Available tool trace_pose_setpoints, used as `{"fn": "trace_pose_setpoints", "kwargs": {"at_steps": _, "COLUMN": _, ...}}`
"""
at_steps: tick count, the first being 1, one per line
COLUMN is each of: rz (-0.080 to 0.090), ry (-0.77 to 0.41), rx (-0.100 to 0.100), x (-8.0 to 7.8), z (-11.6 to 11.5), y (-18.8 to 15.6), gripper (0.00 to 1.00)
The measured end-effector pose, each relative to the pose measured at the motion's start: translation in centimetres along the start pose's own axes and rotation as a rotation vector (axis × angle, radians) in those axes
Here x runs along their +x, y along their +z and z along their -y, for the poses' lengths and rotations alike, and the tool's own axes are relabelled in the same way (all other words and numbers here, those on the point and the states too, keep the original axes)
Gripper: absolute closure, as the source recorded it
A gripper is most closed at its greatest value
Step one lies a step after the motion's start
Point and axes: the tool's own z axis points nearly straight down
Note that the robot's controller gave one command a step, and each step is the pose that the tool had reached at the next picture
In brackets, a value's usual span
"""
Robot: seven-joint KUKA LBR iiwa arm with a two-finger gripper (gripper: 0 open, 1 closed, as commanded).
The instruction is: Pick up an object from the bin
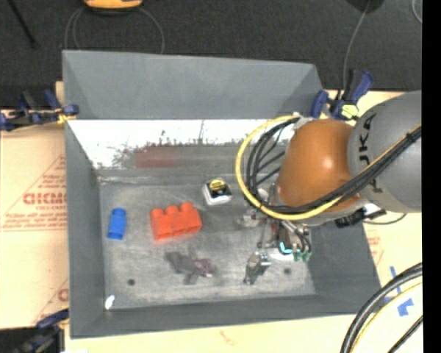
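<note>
**Greyish-purple knobbly toy piece [191, 265] lying front-middle of the grey metal bin [206, 94]**

So the arm's two-finger gripper [256, 268] is down low over bare floor at the front right. Honestly can't tell from where I'm standing if it's open or clamped. The closest thing is that greyish piece, near its left side and not touching. Further out there's a small white-and-yellow block [217, 192], an orange studded plastic brick [176, 220], and a blue plastic cylinder [116, 223] far left.
</note>
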Motion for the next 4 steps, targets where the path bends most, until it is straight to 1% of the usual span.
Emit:
{"fn": "trace_pose_setpoints", "kwargs": {"at_steps": 1, "rz": 0.008, "ry": 0.206, "rx": -0.004, "x": -3.1, "z": -5.5, "y": 4.0, "gripper": 0.0}}
{"fn": "trace_pose_setpoints", "kwargs": {"at_steps": 2, "rz": 0.006, "ry": -0.089, "rx": 0.003, "x": -0.6, "z": -1.4, "y": 3.7, "gripper": 0.0}}
{"fn": "trace_pose_setpoints", "kwargs": {"at_steps": 3, "rz": 0.01, "ry": -0.041, "rx": -0.003, "x": -3.3, "z": -7.3, "y": 6.0, "gripper": 0.0}}
{"fn": "trace_pose_setpoints", "kwargs": {"at_steps": 4, "rz": 0.009, "ry": -0.037, "rx": -0.001, "x": -3.3, "z": -6.9, "y": 5.9, "gripper": 1.0}}
